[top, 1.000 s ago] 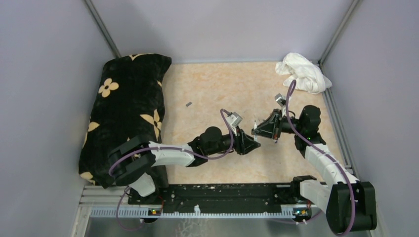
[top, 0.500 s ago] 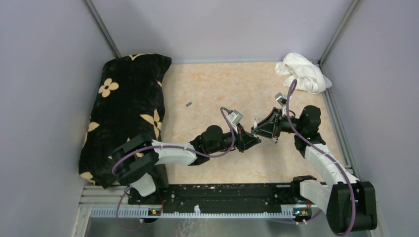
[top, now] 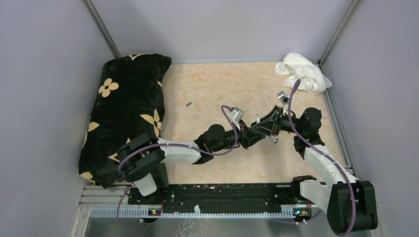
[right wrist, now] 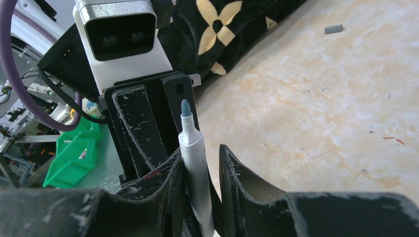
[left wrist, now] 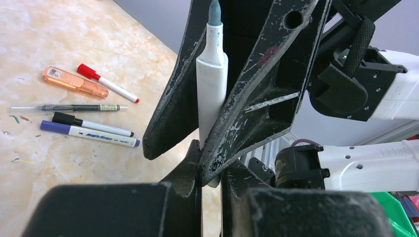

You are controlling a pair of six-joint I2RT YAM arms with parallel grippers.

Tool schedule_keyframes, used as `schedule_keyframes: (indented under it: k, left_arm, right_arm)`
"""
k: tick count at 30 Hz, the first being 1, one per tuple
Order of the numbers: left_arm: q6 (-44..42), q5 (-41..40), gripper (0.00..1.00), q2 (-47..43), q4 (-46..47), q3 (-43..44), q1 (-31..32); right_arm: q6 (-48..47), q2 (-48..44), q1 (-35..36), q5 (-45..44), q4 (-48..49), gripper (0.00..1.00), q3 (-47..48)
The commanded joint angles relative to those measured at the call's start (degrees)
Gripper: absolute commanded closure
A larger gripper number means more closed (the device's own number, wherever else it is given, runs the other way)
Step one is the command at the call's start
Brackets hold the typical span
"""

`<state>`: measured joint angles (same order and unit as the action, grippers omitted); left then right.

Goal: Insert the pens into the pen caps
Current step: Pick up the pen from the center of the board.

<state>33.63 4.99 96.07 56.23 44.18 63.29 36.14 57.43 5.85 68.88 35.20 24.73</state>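
Pens lie grouped at the left of the left wrist view, flat on the table. Among them are an orange highlighter, a red-capped pen and, lowest, a purple-capped pen. The purple one carries blue lettering along its barrel, too blurred to read, and the highlighter's small label is no clearer.

At mid-frame the white pen stands upright off the table, its grey-blue tip bare, between the two arms. The left gripper looks clenched on its lower end. The right gripper flanks the barrel with its jaws slightly apart, and the right wrist view shows a gap on one side.

Such a pen should be light and stiff, with smooth plastic that may swivel in a narrow pinch. Mid-barrel is probably the best hold, leaving the soft tip free.

A grey cap lies alone at the upper right of the right wrist view, well apart from both grippers.
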Motion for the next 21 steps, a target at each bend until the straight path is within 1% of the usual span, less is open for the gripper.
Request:
schedule_keyframes:
  k: [1, 9, 13, 15, 16, 19, 21]
  left_arm:
    - [2.05, -2.96, 1.0, 0.27, 7.49, 1.27, -0.14]
    - [5.77, -4.34, 1.0, -0.39, 10.09, 1.36, -0.53]
    - [7.75, -4.53, 1.0, -0.33, 11.06, 1.44, -0.55]
    - [8.54, -6.52, 1.0, -0.15, 12.18, 1.2, -0.61]
    - [8.84, -6.83, 1.0, 0.01, 12.76, 1.17, -0.6]
    - [9.38, -6.98, 1.0, 0.53, 13.5, 1.8, -0.9]
    - [9.59, -6.78, 1.0, 0.89, 13.77, 2.31, -1.05]
  right_arm:
    - [0.55, -0.21, 1.51, 0.93, 2.63, 0.72, -0.76]
    - [-0.05, -0.21, 1.91, 0.99, 3.04, 0.71, -0.97]
    - [-0.37, -0.21, 1.93, 0.86, 3.09, 0.74, -1.05]
    - [-0.37, -0.21, 1.97, 0.72, 3.11, 0.76, -1.09]
    - [-0.43, -0.17, 1.99, 0.75, 3.09, 0.77, -1.17]
    - [-0.67, -0.08, 2.01, 0.73, 2.86, 0.87, -1.05]
    - [-1.12, -0.05, 2.02, 0.8, 2.2, 0.98, -0.76]
